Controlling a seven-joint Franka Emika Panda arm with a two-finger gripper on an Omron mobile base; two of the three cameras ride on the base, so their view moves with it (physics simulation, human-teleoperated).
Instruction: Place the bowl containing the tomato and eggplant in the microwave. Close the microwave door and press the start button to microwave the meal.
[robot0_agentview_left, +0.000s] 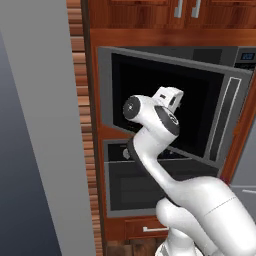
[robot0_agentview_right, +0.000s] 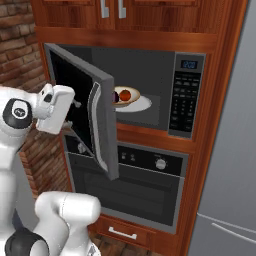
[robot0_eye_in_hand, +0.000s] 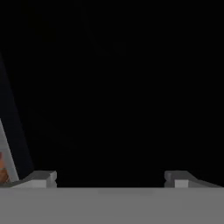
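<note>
While the microwave door (robot0_agentview_right: 92, 120) is standing partly swung out on its left-hand hinge, the bowl (robot0_agentview_right: 128, 98) is being seen through the gap in the right base view, sitting inside the microwave (robot0_agentview_right: 150, 92) on the pale round turntable (robot0_agentview_right: 142, 105). Within the bowl the tomato (robot0_agentview_right: 125, 94) is lying just beside the eggplant (robot0_agentview_right: 116, 96), the tomato on the right and the dark eggplant on the left, partly hidden by the door's edge. The curved silver handle (robot0_agentview_right: 95, 127) is being shown along the door's free edge. To the right of the cavity, the black keypad panel (robot0_agentview_right: 185, 95) with its small blue display is being seen.

The gripper (robot0_eye_in_hand: 110, 177) is being held against the outer face of the door, on the side away from the cavity; in the hand view the large black window (robot0_eye_in_hand: 113, 87) is taking up nearly everything ahead of it. The jaws are being kept spread wide apart, with nothing between them, and the two fingertips (robot0_eye_in_hand: 43, 177) are standing well apart at the bottom of the hand view. Whether they are touching the glass cannot be told.

Below the microwave, an oven (robot0_agentview_right: 127, 182) with knobs is being shown, set in the same wooden cabinet (robot0_agentview_right: 220, 75). A brick wall (robot0_agentview_right: 20, 30) is standing to the left.
</note>
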